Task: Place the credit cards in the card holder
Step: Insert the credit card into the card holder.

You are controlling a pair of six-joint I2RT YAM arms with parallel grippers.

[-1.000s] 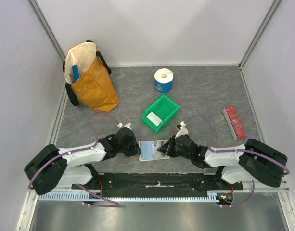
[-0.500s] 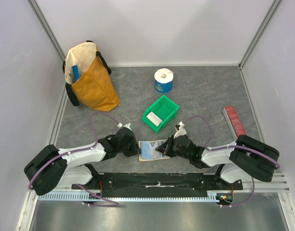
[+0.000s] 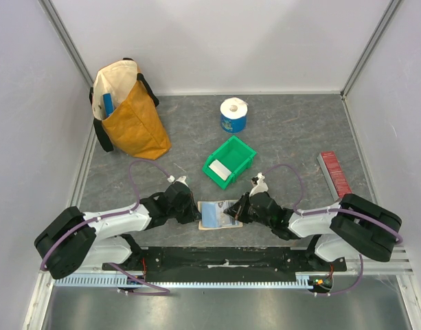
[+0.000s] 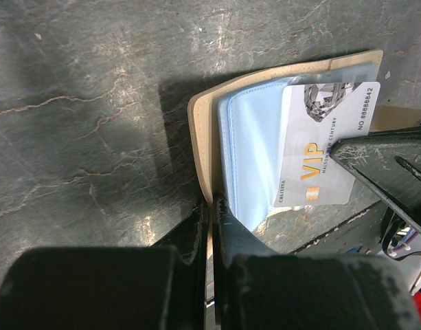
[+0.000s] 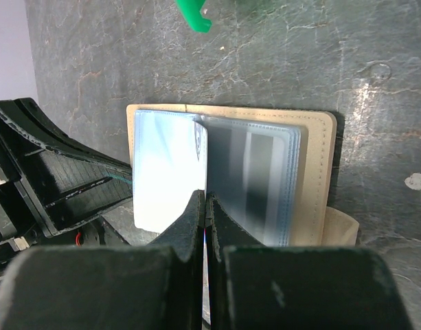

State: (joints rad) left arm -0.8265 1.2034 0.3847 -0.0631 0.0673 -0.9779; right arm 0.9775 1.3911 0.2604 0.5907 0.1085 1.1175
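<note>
From above, we saw the card holder (image 3: 217, 214) lying open on the table (image 3: 299, 137) near the arm bases. It sat between the left gripper (image 3: 195, 210) and the right gripper (image 3: 232, 213), both low at its opposite edges. A white card (image 3: 217, 168) lay in the green bin (image 3: 243, 152) just beyond.

Through the left wrist camera, the left pincer's jaws were shut tight on the near edge of the holder, cover and bluish leaf together. A VIP card (image 4: 323, 148) was held above the clear sleeves, the middle of its outer edge in the right arm's black fingers.

Through the right wrist camera, the right pincer's jaws were closed flat on a thin edge beside the clear pockets (image 5: 265, 182). We judged that edge to be the VIP card, though the pinch point itself was hidden.

We judged the card light, stiff and slick. It would be best held by its trailing short edge, leaving the leading edge free to slide in. The holder looked soft and floppy, with limp film pockets that would buckle. We judged the stitched cover edge the firmest place to pin it.
</note>
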